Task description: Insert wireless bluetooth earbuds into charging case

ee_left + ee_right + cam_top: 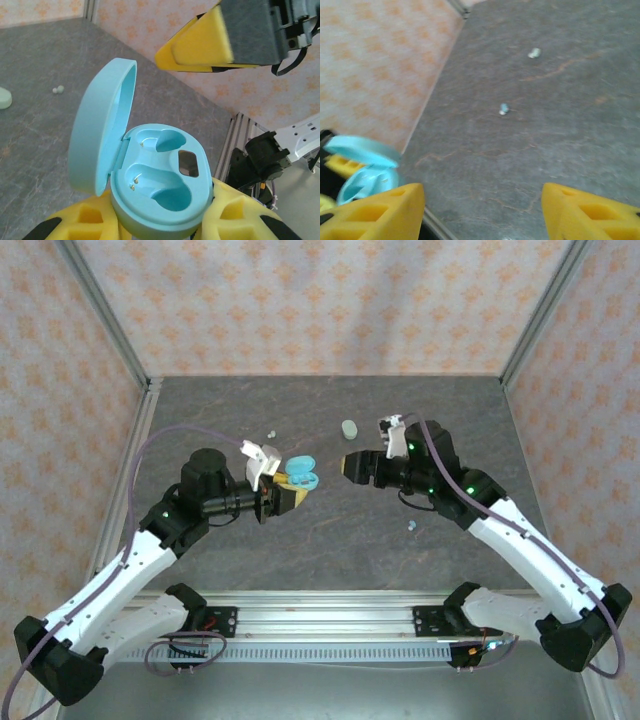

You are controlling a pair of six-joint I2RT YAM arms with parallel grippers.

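Note:
My left gripper point(285, 496) is shut on the base of the pale blue charging case point(300, 473), held above the table. In the left wrist view the case point(160, 185) sits between the yellow pads with its lid swung open to the left, and both wells are empty. My right gripper point(354, 466) hovers just right of the case, open with nothing between its fingers point(375, 210). One finger point(210, 40) shows above the case. Tiny earbuds lie on the table: a whitish one point(272, 433), a pale blue one point(411, 527), and two ahead of the right gripper point(504, 108) point(534, 52).
A whitish-green oval case point(349, 428) lies shut on the table behind the grippers, also at the edge of the left wrist view point(4, 97). Patterned walls with metal posts point(140, 370) enclose the grey table. An aluminium rail point(320, 610) runs along the near edge.

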